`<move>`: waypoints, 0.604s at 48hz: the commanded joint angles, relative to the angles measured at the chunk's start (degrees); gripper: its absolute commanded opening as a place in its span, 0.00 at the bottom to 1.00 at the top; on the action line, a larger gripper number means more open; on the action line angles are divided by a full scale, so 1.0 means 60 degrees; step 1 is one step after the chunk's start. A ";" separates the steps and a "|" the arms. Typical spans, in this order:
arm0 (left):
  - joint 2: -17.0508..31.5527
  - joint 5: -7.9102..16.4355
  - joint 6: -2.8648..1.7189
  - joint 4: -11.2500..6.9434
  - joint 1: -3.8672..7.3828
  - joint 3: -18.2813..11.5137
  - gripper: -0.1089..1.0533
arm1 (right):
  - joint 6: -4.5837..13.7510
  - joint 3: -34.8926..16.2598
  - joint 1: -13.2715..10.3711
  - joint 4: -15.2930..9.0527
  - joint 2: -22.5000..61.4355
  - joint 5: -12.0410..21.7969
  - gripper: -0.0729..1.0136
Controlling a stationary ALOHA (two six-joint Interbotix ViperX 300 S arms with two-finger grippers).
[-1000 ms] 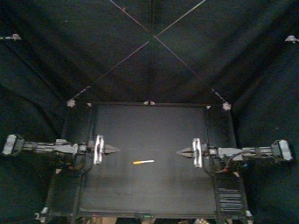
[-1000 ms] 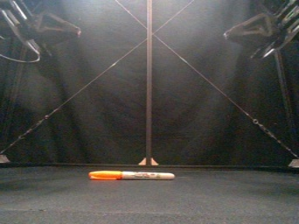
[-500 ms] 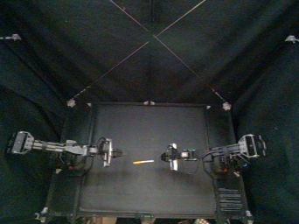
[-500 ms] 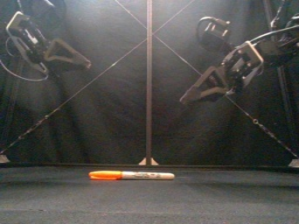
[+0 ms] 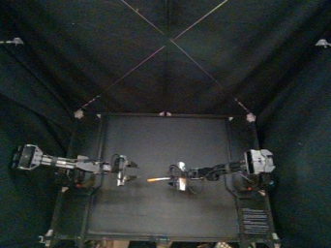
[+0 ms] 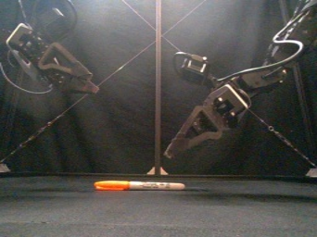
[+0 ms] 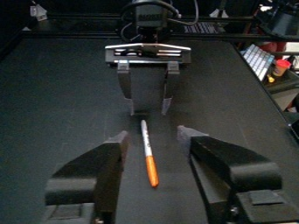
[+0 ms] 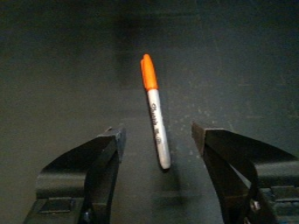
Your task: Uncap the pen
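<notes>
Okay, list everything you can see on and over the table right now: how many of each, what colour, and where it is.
Marker pen with a white barrel and an orange cap: one, white and orange, lying flat near the middle of the table, cap on and pointing toward the left arm's side.
Small black table: one, black, under the pen.
Left gripper: one, black, high over the table on the cap side, jaws open, holding nothing.
Right gripper: one, black, tilted down over the barrel end of the pen, jaws open, not touching it.
</notes>
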 commanded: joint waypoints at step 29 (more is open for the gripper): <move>0.1494 0.0073 0.0044 0.0015 -0.0015 -0.0938 0.90 | 0.0088 -0.0513 -0.0161 0.0234 0.0879 0.0791 0.82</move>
